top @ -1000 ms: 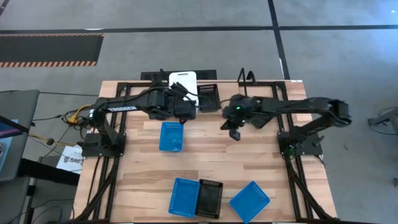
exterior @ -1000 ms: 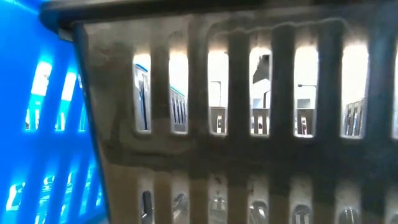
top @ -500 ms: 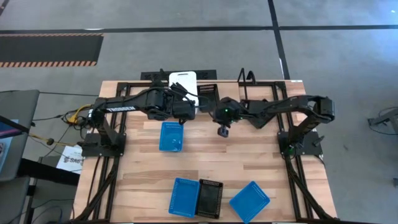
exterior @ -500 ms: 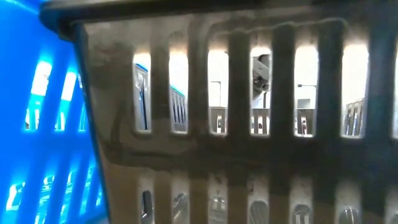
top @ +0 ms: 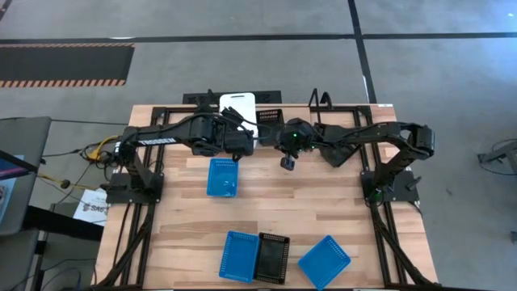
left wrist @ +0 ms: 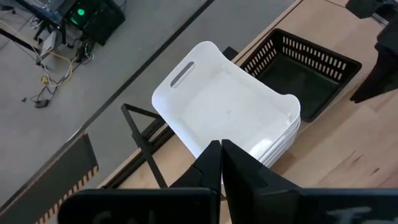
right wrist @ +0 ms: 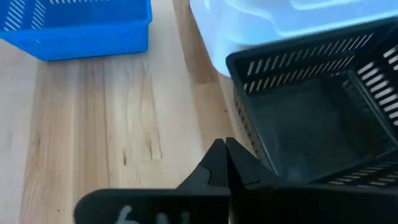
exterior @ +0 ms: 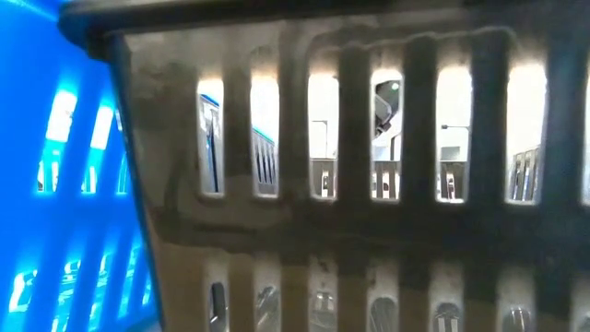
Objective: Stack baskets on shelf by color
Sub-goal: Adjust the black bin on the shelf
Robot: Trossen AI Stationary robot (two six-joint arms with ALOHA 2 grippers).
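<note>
A stack of white baskets (top: 238, 107) sits at the shelf (top: 321, 100) on the table's far edge, and a black basket (top: 269, 125) stands right beside it. A blue basket (top: 222, 178) lies mid-table. Two blue baskets (top: 240, 257) (top: 325, 261) and a black basket (top: 272, 259) lie at the near edge. My left gripper (left wrist: 221, 154) hovers shut over the near side of the white stack (left wrist: 230, 112). My right gripper (right wrist: 225, 152) is shut, just off the near rim of the far black basket (right wrist: 311, 112).
The low view is blocked by the slotted wall of the near black basket (exterior: 369, 184), with a blue basket (exterior: 55, 184) next to it. Bare wood lies between the mid-table blue basket and the near-edge row. The right arm (left wrist: 379, 62) shows beyond the black basket in the left wrist view.
My right gripper has gone toward the table's left and far edge and a little down, turning as it nears the black basket beside the white stack. It stays shut. The baskets have not moved.
</note>
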